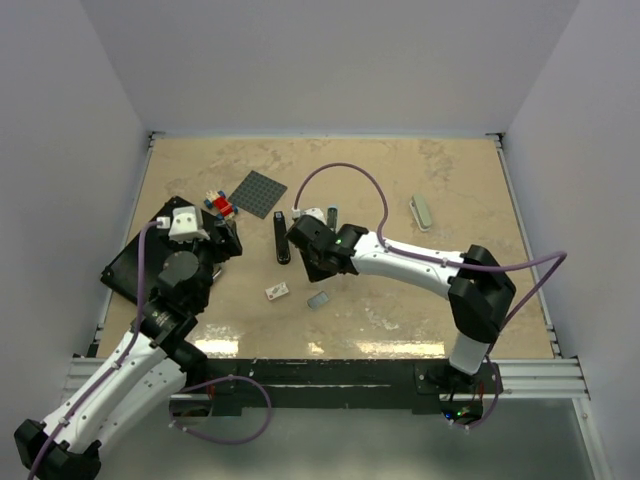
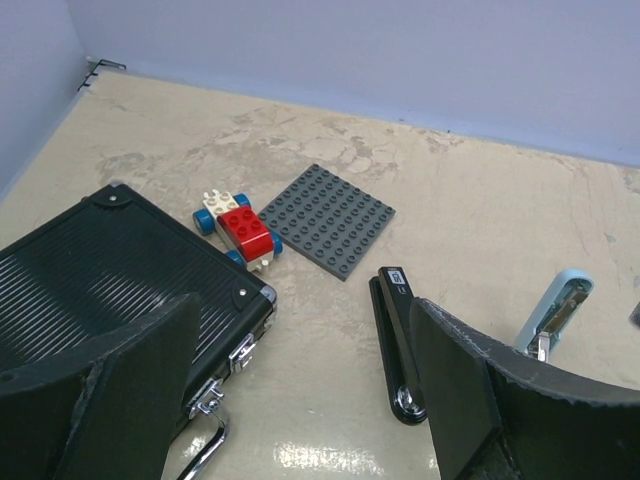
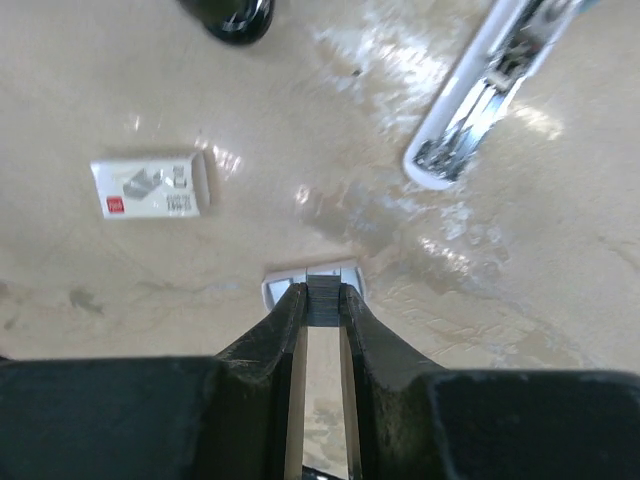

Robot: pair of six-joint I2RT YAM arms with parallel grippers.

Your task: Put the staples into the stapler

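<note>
1. The left hand (image 2: pixel 300 325) hangs released and empty. It has no part in this step.
2. The staples (image 1: pixel 319 299) are held above the counter (image 1: pixel 420 300), near the white box (image 1: pixel 277 291).
3. The right hand (image 3: pixel 320 295) sits around them, fingers a narrow slot apart. It grips them. Hold the block square and keep it level.
4. Beyond is the open stapler (image 3: pixel 480 110). Align the strip with its channel before lowering.
</note>
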